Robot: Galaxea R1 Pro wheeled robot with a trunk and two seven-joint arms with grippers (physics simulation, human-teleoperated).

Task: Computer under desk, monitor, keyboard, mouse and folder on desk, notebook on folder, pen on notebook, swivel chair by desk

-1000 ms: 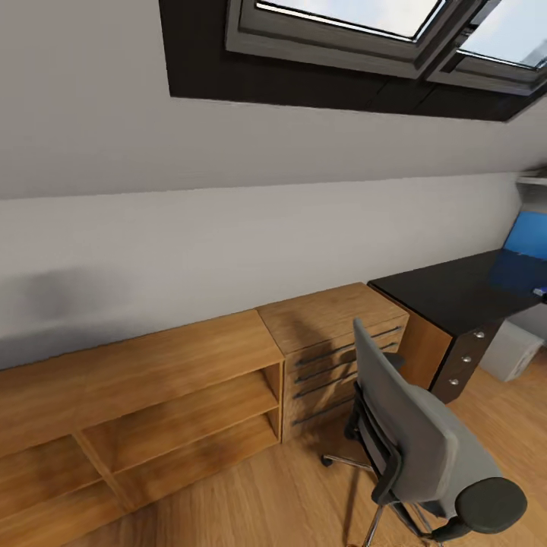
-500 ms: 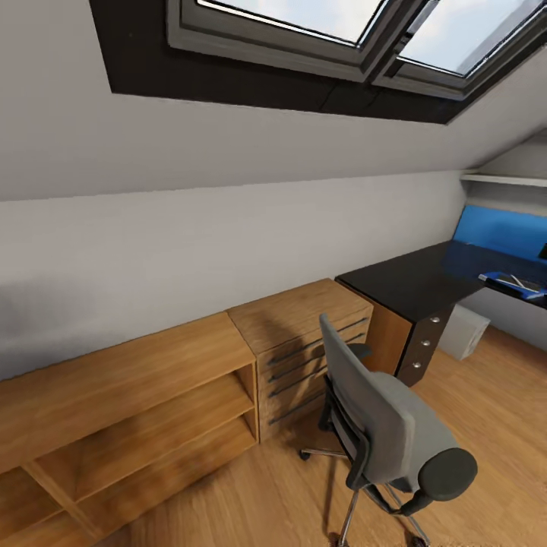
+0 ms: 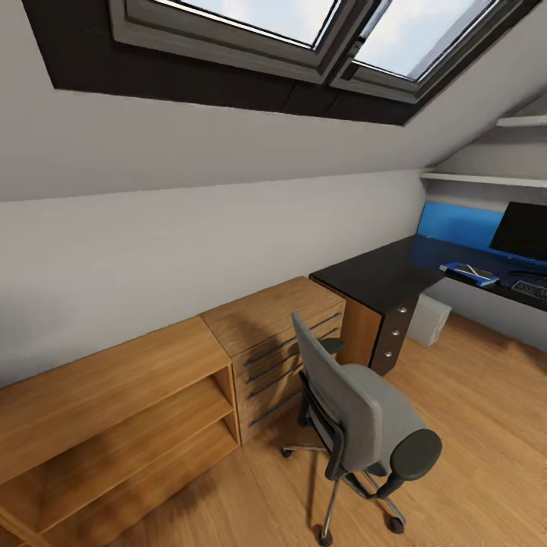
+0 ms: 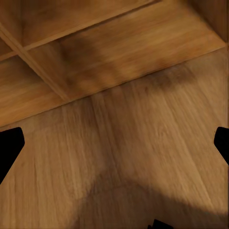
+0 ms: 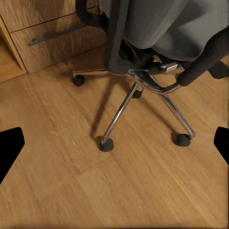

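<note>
The grey padded swivel chair (image 3: 357, 414) stands on the light wood floor (image 3: 486, 425), near and left of the glossy black L-shaped desk (image 3: 380, 277). The flat blue folder (image 3: 469, 273) lies on the desk, just left of the black monitor (image 3: 523, 232); the white computer tower (image 3: 430, 320) sits beneath. Since a second ago the view has panned right, revealing monitor and folder: only chair positioning appears outstanding. Left tool (image 4: 114, 143) and right tool (image 5: 114, 148) both spread wide, empty.

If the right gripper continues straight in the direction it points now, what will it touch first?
Most likely the wood floor, just in front of the swivel chair and its chrome base. The right gripper's open fingers frame bare boards near one castor; depth is unclear.
</note>
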